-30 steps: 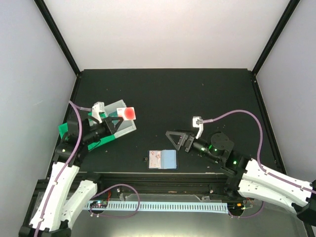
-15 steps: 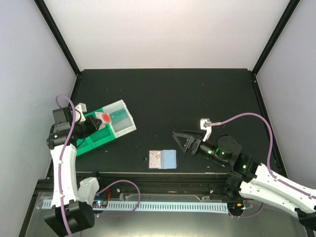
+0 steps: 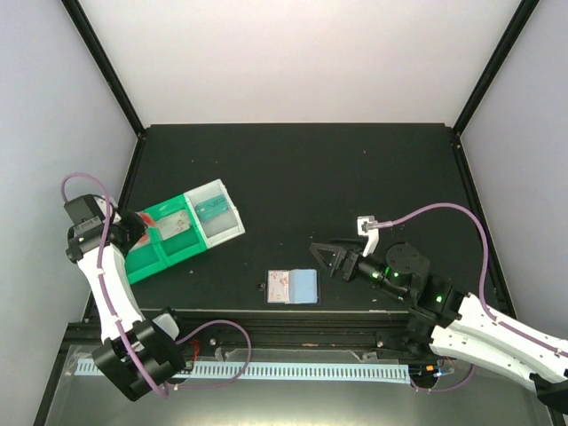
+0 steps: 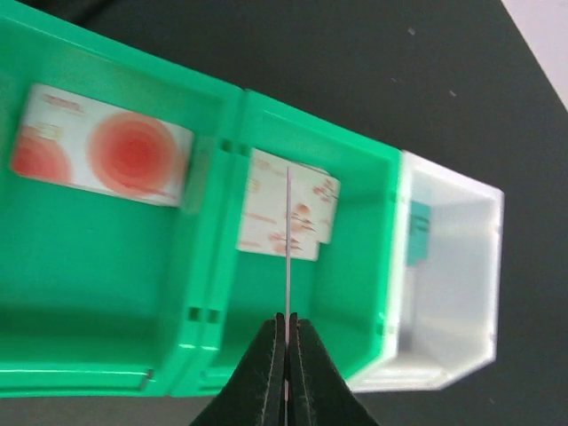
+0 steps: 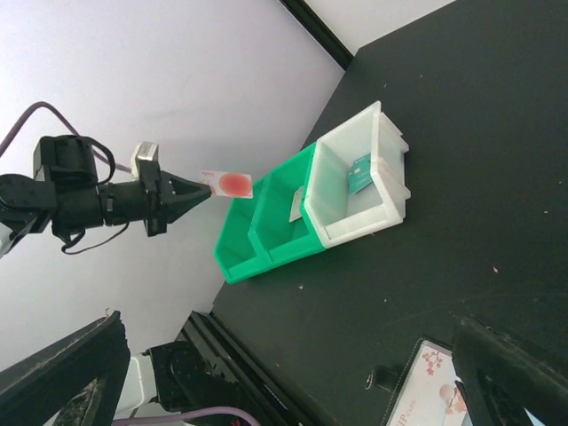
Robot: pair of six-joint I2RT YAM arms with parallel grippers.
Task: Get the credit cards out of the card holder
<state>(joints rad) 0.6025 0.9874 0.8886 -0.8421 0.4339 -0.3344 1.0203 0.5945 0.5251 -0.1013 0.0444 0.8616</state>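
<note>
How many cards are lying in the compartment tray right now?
At least 4: a red-circle card in the end green bin, two overlapping pale cards in the middle green bin, a teal card in the white bin. More may hide underneath. The left hand holds another card.

— What sits on the black worktop (image 3: 355,169)?
— At the left, a three-compartment tray (image 3: 164,264), lying askew — two green bins, then a white bin (image 3: 232,232) at its far end.
— Anything else?
— An open card holder (image 3: 258,287) near the front edge. A white perforated strip (image 3: 293,371) runs below that edge.
</note>
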